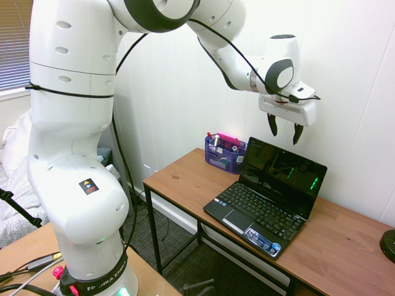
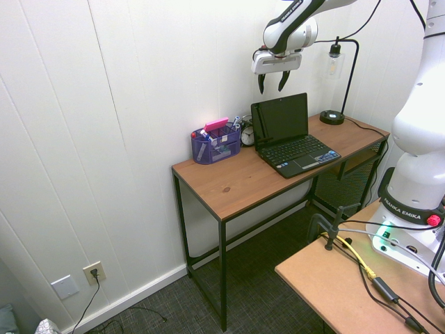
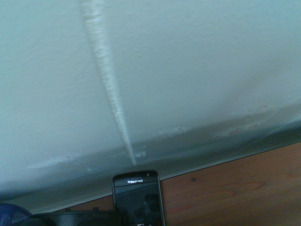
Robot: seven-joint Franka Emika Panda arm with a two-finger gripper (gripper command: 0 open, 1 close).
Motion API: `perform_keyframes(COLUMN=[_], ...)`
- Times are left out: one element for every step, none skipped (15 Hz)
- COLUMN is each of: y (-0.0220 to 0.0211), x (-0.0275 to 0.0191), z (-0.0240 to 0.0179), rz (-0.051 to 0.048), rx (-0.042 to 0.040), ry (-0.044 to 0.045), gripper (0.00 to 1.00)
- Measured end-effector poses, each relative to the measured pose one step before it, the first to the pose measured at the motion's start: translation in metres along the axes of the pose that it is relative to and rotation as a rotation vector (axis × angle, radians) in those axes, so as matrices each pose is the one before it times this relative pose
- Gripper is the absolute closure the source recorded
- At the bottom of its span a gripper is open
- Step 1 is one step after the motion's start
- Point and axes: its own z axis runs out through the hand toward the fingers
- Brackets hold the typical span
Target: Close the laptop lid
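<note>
Black laptop [image 1: 261, 206] (lid [image 1: 282, 174] up)

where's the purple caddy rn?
On the desk by the wall: left of the laptop in both exterior views, with a small round clock beside it in the second exterior view.

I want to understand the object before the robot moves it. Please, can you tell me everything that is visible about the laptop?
The small black laptop stands open on the brown wooden desk, its glossy screen lid raised. Black keys fill its base; below them are a touchpad and a blue-white sticker. Green glints show on the dark screen. The open black-fingered end effector hovers above, not touching it.
</note>
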Motion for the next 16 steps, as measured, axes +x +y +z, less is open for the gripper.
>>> perform_keyframes(y=[0.0023,0.00179,-0.00054,-0.00067,-0.00053,0.00047,0.00026,0.0013,0.00212,0.00194,0.00185,0.00114,0.00067,0.00066,0.00035,0.00034], x=[0.00329,0.00184,0.00171,0.00057,0.0002,0.00036,0.00126,0.00195,0.00218,0.00185,0.0014,0.00078,-0.00001,-0.00014,-0.00008,-0.00043], z=[0.00555,0.00585,0.00439,0.00413,0.00308,0.00165,-0.00039,-0.00024,0.00036,0.00073,0.00148,0.00121,0.00114,0.00096,0.00037,0.00052], rz=[0.01042,0.0085,0.00602,0.00537,0.00249,0.00257,0.00333,0.00329,0.00205,0.00304,0.00045,0.0006,-0.00112,-0.00134,-0.0012,-0.00166], rx=[-0.00617,-0.00685,-0.00465,-0.00286,-0.00157,-0.00099,-0.00034,-0.00059,-0.00063,-0.00083,-0.0033,-0.00224,-0.00307,-0.00433,-0.00244,-0.00374], ry=[-0.00535,-0.0082,-0.00727,-0.00651,-0.00392,-0.00309,-0.00306,-0.00435,-0.00414,-0.00471,-0.00352,-0.00235,-0.00359,-0.00336,-0.00181,-0.00309], gripper=[1.0,1.0,1.0,1.0,1.0,1.0,1.0,1.0,1.0,1.0,1.0,1.0,1.0,1.0,1.0,1.0])
